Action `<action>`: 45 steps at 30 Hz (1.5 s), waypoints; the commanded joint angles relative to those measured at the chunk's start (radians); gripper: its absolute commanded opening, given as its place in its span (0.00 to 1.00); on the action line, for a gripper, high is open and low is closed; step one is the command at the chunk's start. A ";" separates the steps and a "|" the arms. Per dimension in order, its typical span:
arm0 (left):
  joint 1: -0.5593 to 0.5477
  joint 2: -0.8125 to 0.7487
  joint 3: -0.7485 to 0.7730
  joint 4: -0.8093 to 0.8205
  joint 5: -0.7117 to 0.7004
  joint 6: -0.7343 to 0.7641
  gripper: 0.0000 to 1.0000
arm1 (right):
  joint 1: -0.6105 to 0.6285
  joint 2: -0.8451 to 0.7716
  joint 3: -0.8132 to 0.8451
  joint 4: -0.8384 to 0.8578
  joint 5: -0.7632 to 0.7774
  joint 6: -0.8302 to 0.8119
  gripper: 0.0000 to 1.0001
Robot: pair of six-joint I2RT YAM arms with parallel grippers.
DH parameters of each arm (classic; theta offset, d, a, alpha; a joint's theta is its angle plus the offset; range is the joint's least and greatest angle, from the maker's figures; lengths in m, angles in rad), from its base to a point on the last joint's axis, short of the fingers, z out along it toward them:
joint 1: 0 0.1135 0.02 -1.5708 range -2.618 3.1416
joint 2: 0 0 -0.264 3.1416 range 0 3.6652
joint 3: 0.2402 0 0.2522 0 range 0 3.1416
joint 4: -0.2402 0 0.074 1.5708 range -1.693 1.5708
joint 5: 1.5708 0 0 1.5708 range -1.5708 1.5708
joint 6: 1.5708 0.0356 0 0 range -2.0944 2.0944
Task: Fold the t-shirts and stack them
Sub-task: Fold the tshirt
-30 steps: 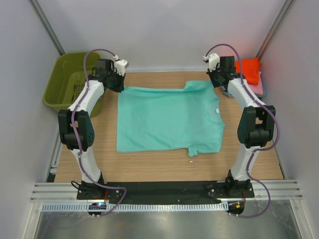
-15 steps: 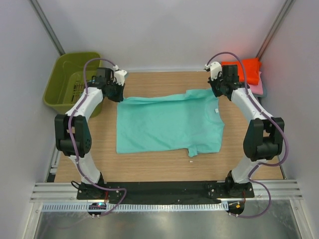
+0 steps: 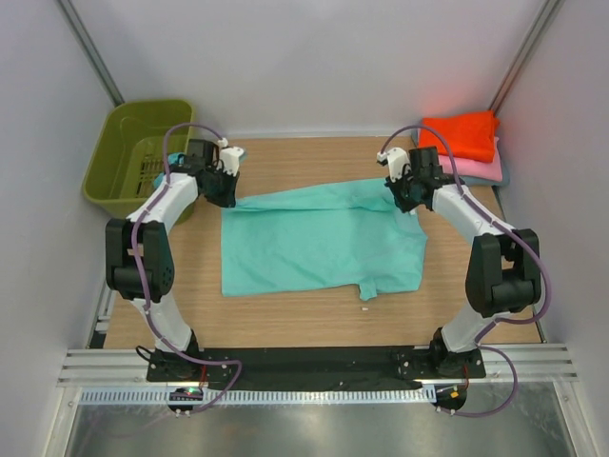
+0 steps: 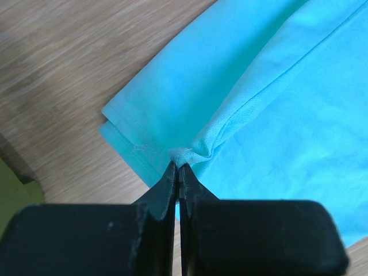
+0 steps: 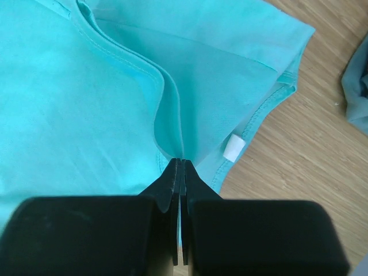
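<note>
A teal t-shirt [image 3: 319, 243] lies spread on the wooden table, its far edge lifted and drawn toward the near side. My left gripper [image 3: 222, 190] is shut on the shirt's far left corner; the pinched cloth [image 4: 190, 152] bunches at its tips [image 4: 177, 167]. My right gripper [image 3: 407, 195] is shut on the far right edge near the collar; a fold of the teal cloth [image 5: 172, 132] runs into its tips [image 5: 180, 161]. A folded orange t-shirt [image 3: 463, 133] lies on a pink one [image 3: 481, 169] at the far right corner.
An olive-green plastic basket [image 3: 128, 152] stands off the table's far left corner. A white label [image 5: 233, 148] shows at the shirt's collar. A grey-blue cloth [image 5: 357, 86] lies at the right edge of the right wrist view. Grey walls close in the table.
Both grippers have moved toward the near side, carrying the shirt's far edge with them. The far edge now folds over the shirt's body, and the orange shirt is uncovered.
</note>
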 commanded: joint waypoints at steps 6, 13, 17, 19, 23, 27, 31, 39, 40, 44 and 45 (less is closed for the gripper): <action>-0.002 0.005 -0.045 -0.018 0.013 0.018 0.00 | 0.006 -0.072 -0.035 0.001 -0.017 0.012 0.01; -0.002 0.015 -0.051 -0.050 0.005 0.027 0.00 | 0.006 -0.078 -0.056 -0.023 -0.017 -0.005 0.01; -0.002 0.015 -0.062 -0.058 0.012 0.010 0.00 | 0.010 -0.089 -0.079 -0.025 -0.029 0.005 0.01; -0.003 0.015 -0.067 -0.075 0.029 0.000 0.06 | 0.015 -0.089 -0.092 -0.022 -0.031 0.007 0.01; -0.002 -0.007 -0.082 -0.150 0.057 -0.045 0.20 | 0.018 -0.066 -0.056 -0.139 -0.066 -0.019 0.05; -0.002 -0.075 -0.094 -0.171 0.057 -0.060 0.48 | 0.018 -0.026 0.061 -0.265 -0.091 -0.030 0.32; -0.002 -0.011 0.014 -0.171 0.023 -0.063 0.52 | 0.018 0.029 0.154 -0.204 -0.086 -0.015 0.45; -0.010 0.235 0.324 -0.308 0.055 -0.074 0.44 | 0.020 0.351 0.474 -0.206 -0.088 0.042 0.42; -0.014 0.241 0.337 -0.311 0.049 -0.056 0.43 | 0.020 0.377 0.494 -0.206 -0.086 0.045 0.41; -0.046 0.253 0.328 -0.337 0.034 -0.025 0.40 | 0.018 0.472 0.550 -0.212 -0.104 0.048 0.40; -0.051 0.247 0.318 -0.341 0.034 -0.027 0.39 | 0.018 0.483 0.559 -0.212 -0.107 0.047 0.40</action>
